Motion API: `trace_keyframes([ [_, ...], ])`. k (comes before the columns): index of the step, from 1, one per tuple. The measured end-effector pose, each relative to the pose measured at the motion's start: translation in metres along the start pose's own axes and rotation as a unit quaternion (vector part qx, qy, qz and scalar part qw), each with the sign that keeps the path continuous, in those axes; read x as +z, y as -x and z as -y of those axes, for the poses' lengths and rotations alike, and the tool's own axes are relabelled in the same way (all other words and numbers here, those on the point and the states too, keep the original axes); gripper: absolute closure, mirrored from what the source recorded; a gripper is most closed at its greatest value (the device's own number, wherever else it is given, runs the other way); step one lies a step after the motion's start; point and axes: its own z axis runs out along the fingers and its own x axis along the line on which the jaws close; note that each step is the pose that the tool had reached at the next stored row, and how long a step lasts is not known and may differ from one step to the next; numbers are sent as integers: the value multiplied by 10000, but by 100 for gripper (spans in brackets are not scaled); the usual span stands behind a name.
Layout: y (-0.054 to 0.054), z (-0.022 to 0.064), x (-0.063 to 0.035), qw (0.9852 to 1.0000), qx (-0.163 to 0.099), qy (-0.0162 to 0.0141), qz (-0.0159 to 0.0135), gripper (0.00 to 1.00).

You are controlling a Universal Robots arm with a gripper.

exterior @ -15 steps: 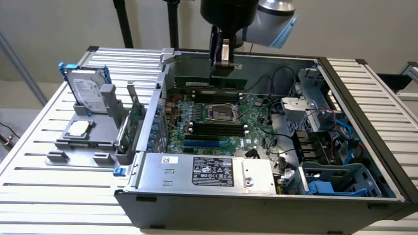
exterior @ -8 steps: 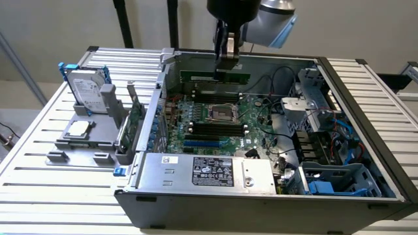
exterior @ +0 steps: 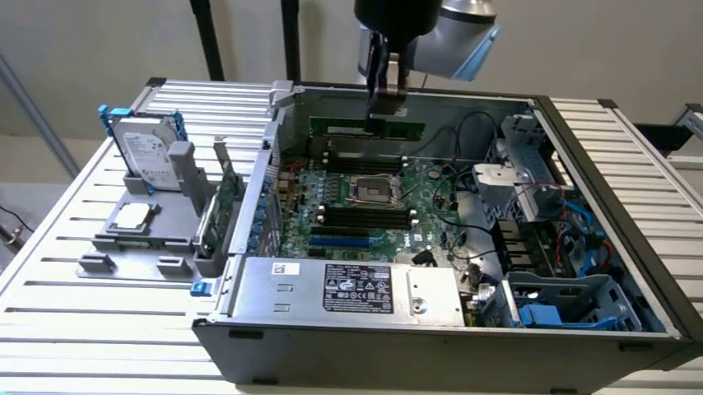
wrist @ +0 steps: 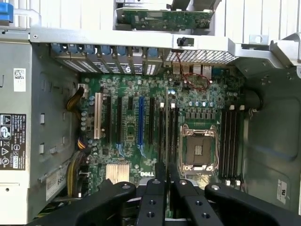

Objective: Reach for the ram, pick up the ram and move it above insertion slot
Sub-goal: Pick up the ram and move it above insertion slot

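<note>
The ram (exterior: pixel 349 127) is a long thin green stick hanging level under my gripper (exterior: pixel 387 111), which is shut on its upper edge. It is held in the air inside the open computer case, above the far part of the motherboard (exterior: pixel 423 226) and over the black memory slots (exterior: pixel 354 161) beyond the processor socket (exterior: pixel 371 190). In the wrist view my black fingers (wrist: pixel 153 195) stand close together, looking down on the socket (wrist: pixel 197 150) and the long dark slots (wrist: pixel 231 141) beside it. The ram itself shows edge-on there, as a thin strip reaching out beyond the fingertips.
A silver hard drive in a blue frame (exterior: pixel 148 148) and an upright green expansion card (exterior: pixel 225 197) stand on the grey holder outside the case. The power supply (exterior: pixel 351 288) fills the near side. Cables and a drive cage (exterior: pixel 549 239) crowd the exterior view's right.
</note>
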Motion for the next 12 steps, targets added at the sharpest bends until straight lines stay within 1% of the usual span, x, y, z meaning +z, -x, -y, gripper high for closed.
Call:
trace_keyframes([
  [6, 25, 35, 23, 9999, 116, -23, -16, 87],
  [12, 26, 36, 23, 9999, 123, -25, -15, 87],
])
